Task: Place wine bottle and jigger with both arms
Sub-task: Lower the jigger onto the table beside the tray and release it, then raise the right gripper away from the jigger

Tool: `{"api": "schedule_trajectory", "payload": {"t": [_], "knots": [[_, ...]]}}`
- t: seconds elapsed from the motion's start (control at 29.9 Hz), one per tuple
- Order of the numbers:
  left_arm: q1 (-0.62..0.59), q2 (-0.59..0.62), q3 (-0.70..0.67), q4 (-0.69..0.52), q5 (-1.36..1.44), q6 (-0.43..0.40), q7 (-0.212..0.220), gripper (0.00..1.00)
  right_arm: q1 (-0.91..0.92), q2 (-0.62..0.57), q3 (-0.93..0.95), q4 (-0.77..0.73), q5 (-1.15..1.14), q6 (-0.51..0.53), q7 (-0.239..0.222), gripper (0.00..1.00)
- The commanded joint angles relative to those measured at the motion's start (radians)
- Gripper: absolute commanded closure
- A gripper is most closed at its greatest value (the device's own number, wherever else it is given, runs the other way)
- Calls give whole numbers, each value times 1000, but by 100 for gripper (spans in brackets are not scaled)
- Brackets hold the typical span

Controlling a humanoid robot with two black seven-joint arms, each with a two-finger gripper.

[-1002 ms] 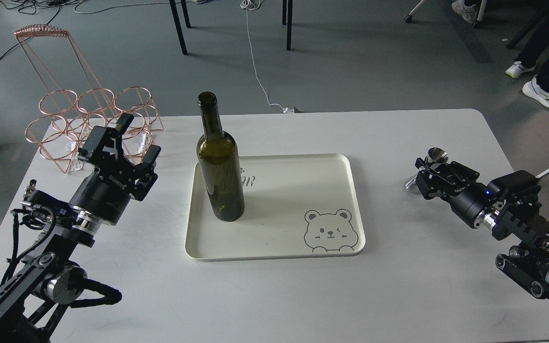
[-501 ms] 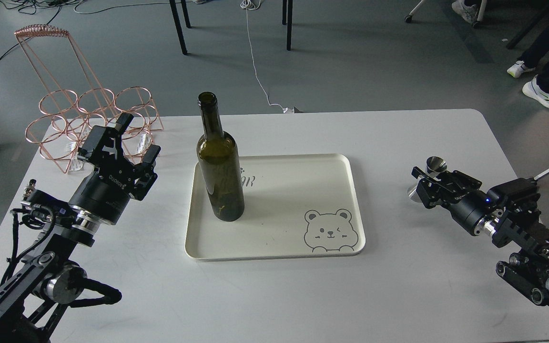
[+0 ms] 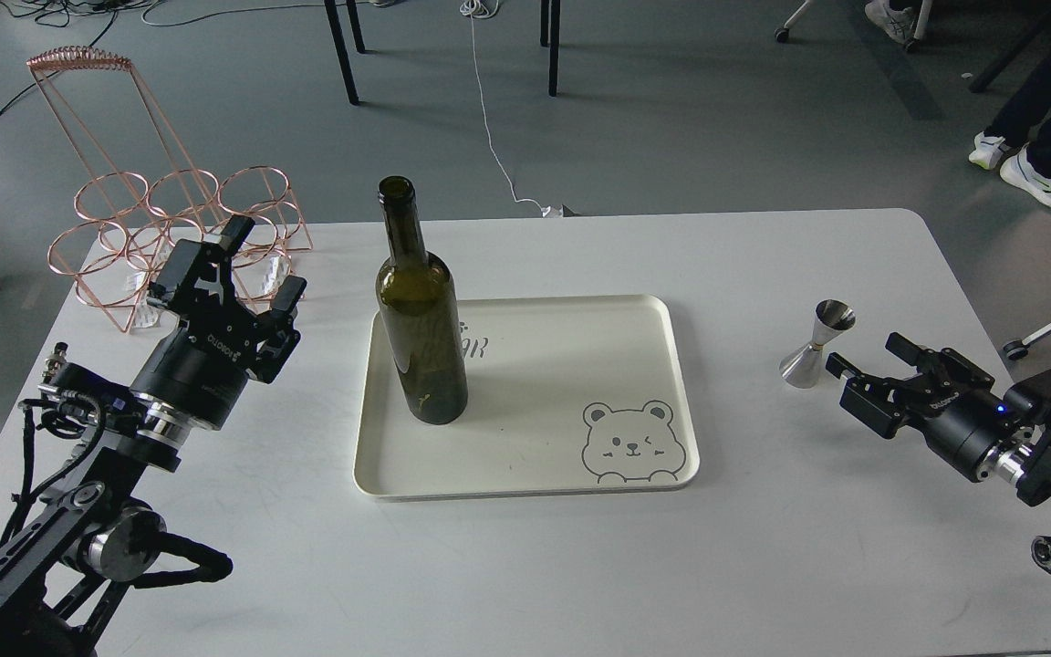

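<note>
The dark olive-green wine bottle (image 3: 420, 310) stands upright in the left part of the cream tray (image 3: 525, 474). The small silver jigger (image 3: 816, 343) stands upright on the white table, right of the tray. My left gripper (image 3: 261, 266) is open and empty, left of the bottle and apart from it. My right gripper (image 3: 868, 354) is open and empty, just right of the jigger and clear of it.
A copper wire bottle rack (image 3: 161, 219) stands at the table's back left corner, behind my left gripper. The tray has a bear drawing (image 3: 630, 443) at its front right. Chair legs, cables and a person's feet are on the floor beyond the table.
My right gripper has let go of the jigger and drawn back to the right and toward me; the jigger stays standing on the table. The left arm and bottle have barely moved.
</note>
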Motion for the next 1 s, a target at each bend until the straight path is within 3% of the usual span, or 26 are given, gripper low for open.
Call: {"api": "schedule_trajectory", "payload": {"t": [0.0, 0.17, 0.37, 0.63, 0.87, 0.97], "knots": [[1, 0, 0, 0, 0, 0, 0, 2, -70, -149, -7, 160, 98, 0, 0, 6], [1, -2, 3, 0, -1, 2, 0, 2, -66, -288, -19, 433, 398, 0, 0, 6], [-1, 0, 1, 0, 0, 2, 2, 2, 156, -275, -8, 596, 773, 0, 0, 6], [-1, 1, -2, 0, -1, 2, 0, 2, 460, -63, -1, 564, 1231, 0, 0, 6], [-1, 9, -14, -14, -3, 2, -1, 2, 485, 121, 35, 486, 1426, 0, 0, 4], [1, 12, -18, -15, -3, 2, -1, 2, 470, 190, 21, 371, 1446, 97, 0, 3]]}}
